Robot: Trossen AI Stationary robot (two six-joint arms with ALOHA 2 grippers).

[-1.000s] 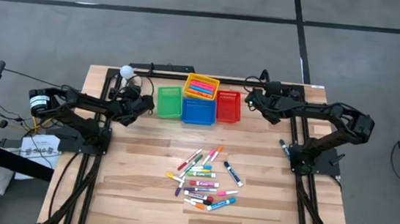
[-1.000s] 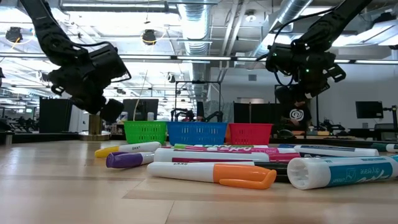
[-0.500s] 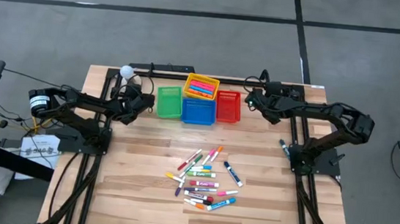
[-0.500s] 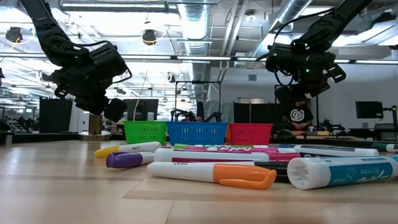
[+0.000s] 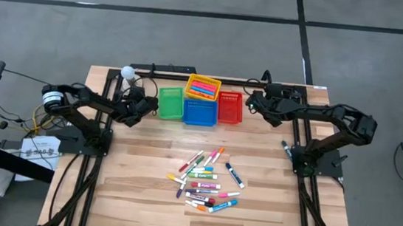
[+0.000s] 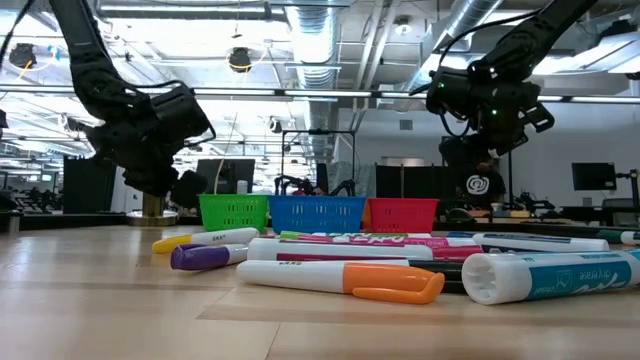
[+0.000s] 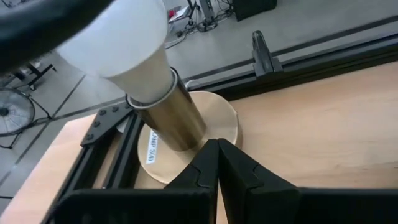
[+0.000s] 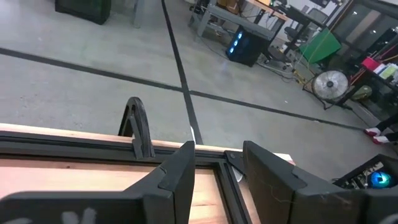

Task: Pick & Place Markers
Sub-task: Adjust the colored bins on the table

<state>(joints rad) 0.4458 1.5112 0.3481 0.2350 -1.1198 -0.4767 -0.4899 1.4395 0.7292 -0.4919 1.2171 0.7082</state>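
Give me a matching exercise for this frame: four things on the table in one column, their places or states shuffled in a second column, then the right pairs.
Things
1. yellow plastic basket
2. green plastic basket
3. left gripper
4. loose pile of markers

Places or states
A. spread on the bare wood at the table's middle
B. behind the blue plastic basket, with pink and orange markers inside
C. left end of the basket row, nothing visible inside
D. fingers shut, empty, just left of the baskets

Pairs: 1-B, 2-C, 3-D, 4-A
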